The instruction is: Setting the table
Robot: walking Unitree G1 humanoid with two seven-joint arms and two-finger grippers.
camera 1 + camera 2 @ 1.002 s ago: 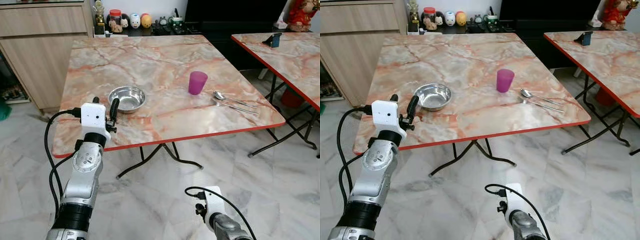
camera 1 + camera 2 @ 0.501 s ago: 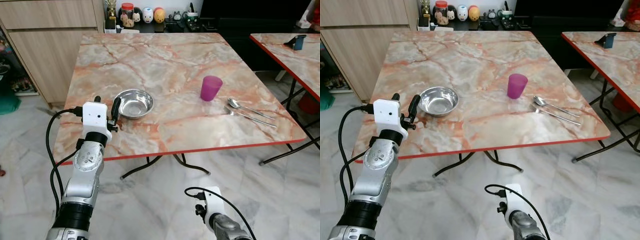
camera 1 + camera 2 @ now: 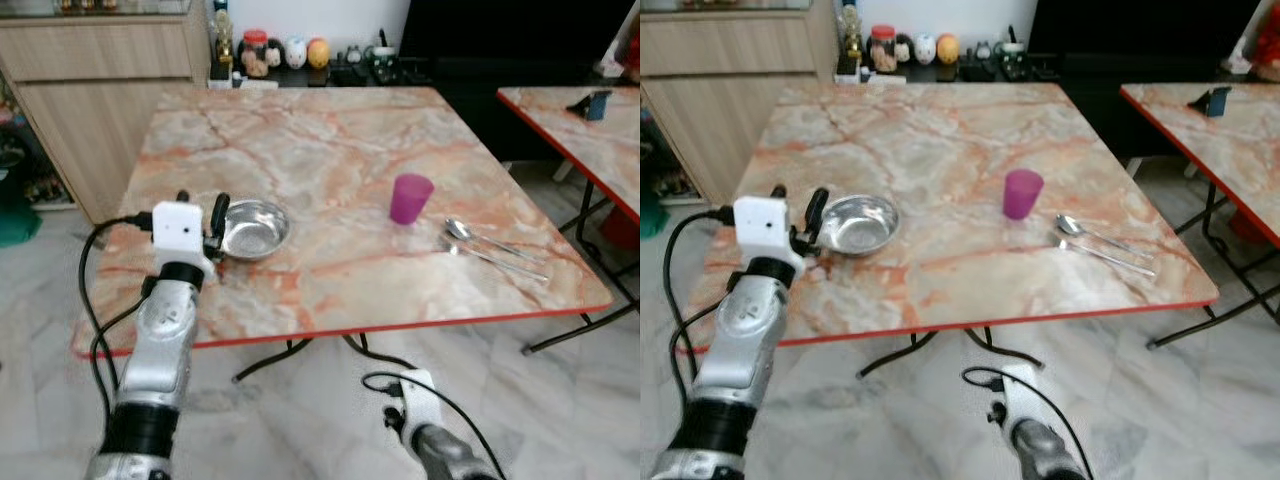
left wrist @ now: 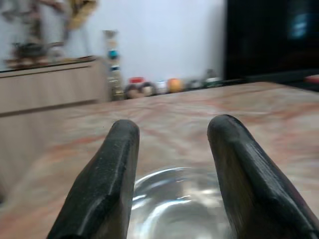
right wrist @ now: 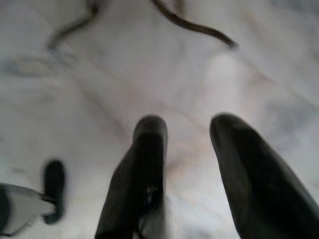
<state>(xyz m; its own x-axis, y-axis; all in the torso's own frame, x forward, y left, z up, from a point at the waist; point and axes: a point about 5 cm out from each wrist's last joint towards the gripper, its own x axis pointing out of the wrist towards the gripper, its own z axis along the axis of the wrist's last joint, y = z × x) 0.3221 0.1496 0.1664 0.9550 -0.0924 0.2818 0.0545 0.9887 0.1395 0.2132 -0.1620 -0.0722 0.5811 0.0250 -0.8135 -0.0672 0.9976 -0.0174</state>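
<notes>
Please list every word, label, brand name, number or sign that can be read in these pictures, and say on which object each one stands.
No readable text: none of the views holds a legible word, number or sign.
Jars and figurines behind the table: any labels are too small and blurred to read.
Purple cup, steel bowl, spoon and fork: plain, no markings visible.
Left claw: no print visible on its white housing.
</notes>
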